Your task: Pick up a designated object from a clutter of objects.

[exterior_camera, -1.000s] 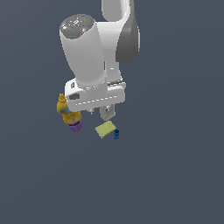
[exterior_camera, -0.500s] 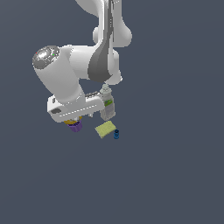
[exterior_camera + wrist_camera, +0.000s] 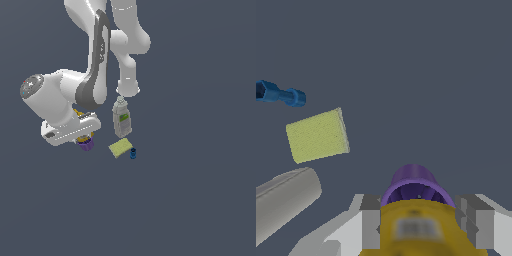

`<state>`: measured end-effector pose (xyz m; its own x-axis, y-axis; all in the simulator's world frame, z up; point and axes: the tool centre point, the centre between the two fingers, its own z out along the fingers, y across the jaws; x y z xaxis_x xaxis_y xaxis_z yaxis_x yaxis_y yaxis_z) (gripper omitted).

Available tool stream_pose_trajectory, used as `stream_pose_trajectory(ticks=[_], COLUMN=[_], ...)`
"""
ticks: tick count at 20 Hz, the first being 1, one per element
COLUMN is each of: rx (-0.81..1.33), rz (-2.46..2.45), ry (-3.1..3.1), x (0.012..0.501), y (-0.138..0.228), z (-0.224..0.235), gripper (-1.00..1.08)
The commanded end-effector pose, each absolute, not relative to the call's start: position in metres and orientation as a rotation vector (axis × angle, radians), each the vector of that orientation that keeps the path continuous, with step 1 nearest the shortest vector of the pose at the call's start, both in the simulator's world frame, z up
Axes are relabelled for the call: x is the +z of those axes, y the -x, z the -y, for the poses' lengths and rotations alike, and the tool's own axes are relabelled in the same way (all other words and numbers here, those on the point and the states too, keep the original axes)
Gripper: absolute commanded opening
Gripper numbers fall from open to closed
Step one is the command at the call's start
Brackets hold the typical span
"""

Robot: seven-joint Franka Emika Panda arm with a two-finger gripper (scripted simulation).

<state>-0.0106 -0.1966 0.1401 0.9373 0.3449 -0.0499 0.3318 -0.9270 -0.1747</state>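
Most of the purple cup [image 3: 87,144] shows under the arm's hand in the exterior view. From the wrist, the yellow bottle [image 3: 421,227] covers the cup's near side, between the open jaws, which grip nothing.

No text is readable; the grey-white bottle's [image 3: 121,118] green label is blurred.

Yellow bottle [image 3: 418,227] lies between the gripper [image 3: 423,227] fingers [image 3: 370,222], purple cup [image 3: 413,184] just beyond it; farther off, a yellow-green pad [image 3: 317,135], blue spool-like piece, grey bottle [image 3: 283,202]
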Motion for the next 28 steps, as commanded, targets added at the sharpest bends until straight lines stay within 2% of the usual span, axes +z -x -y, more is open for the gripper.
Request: stream_pose_trajectory(ticks=[1,12,19,28], rx=[0.119,0.119,0.113,0.119], rz=[0.539,0.592,0.594,0.595], ry=[2.917,2.888,2.89,2.887], x=[0.128,0.096,0.096,0.067], y=[0.017,0.036,0.036,0.042], z=[0.212,0.251,0.253,0.248], gripper=[0.28,0.28,0.28,0.28])
